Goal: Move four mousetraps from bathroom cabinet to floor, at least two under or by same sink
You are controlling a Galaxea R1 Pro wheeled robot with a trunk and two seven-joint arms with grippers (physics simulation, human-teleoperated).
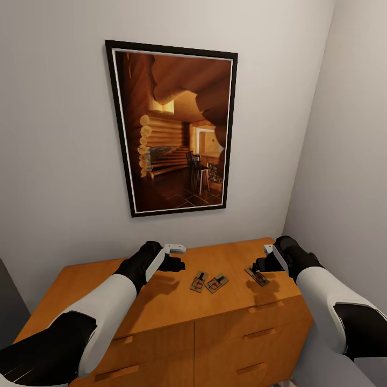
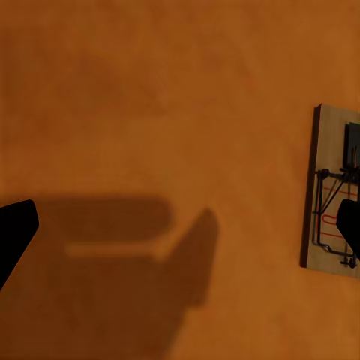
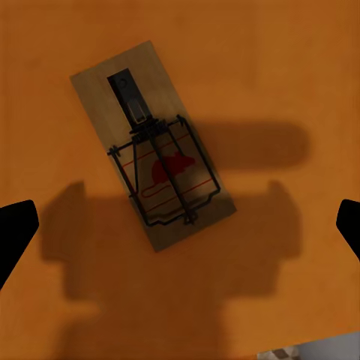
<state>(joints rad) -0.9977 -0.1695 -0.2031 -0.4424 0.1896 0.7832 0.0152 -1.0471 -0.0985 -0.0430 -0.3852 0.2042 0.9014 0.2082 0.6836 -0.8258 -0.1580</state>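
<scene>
Materials and finish, cabinet top.
Cabinet (image 1: 177, 301): orange-brown wood, smooth, matt, faint grain; bar handles of the same wood. Mousetraps (image 3: 154, 172): pale unvarnished wood boards, dark thin metal wire and plate, red print. Framed picture (image 1: 174, 129): black matt frame, glossy print. Wall (image 1: 54, 134): plain matt white.

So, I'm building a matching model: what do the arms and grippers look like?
Both arms have glossy white shells with black joint sections. The left gripper and right gripper are black at the wrist, each with a small light-grey block on top. Fingertips are plain black. No cables or markings are visible.

L arm (image 1: 102, 306), R arm (image 1: 322, 290) extended, fingers (image 3: 15, 229) apart
</scene>
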